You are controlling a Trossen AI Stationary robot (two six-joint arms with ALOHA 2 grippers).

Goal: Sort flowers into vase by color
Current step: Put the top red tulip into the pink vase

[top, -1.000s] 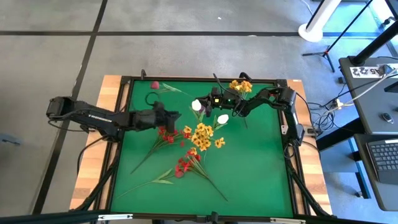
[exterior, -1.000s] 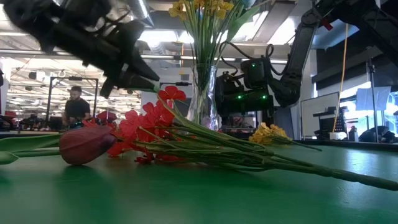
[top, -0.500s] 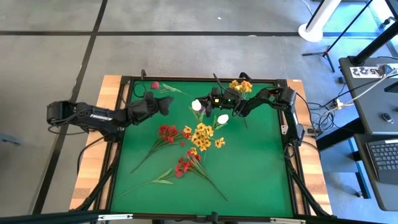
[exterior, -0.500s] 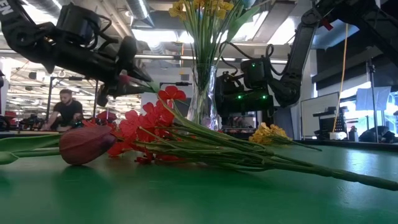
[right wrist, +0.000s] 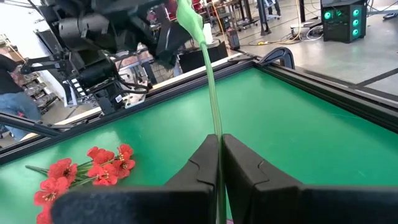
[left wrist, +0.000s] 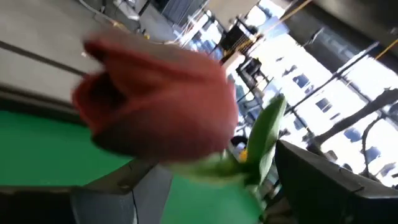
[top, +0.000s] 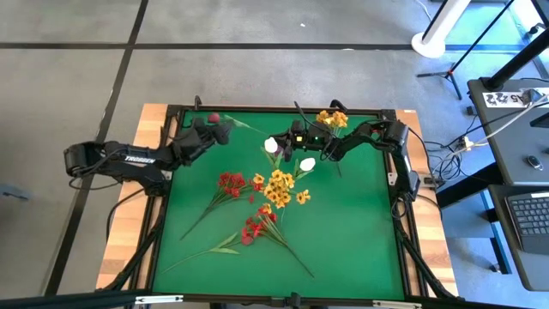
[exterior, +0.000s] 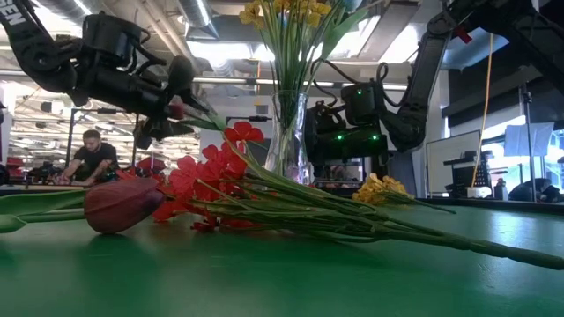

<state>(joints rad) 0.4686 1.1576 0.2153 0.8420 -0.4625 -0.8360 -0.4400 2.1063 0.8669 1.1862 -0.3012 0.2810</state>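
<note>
Red tulip (left wrist: pixel 155 99) sits at the far-left corner of the mat, right in front of my left gripper (top: pixel 206 136), jaws spread wide, nothing gripped. Right gripper (right wrist: pixel 219 163) is pinched shut on a green stem (right wrist: pixel 210 74) by the vase (exterior: pixel 287 136).

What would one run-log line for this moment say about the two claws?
left claw: open, close to red tulip | right claw: shut on green stem | yellow flowers: in vase

bright, even overhead light; window glare behind, and the near red tulip (left wrist: pixel 155 102) badly blurred.
</note>
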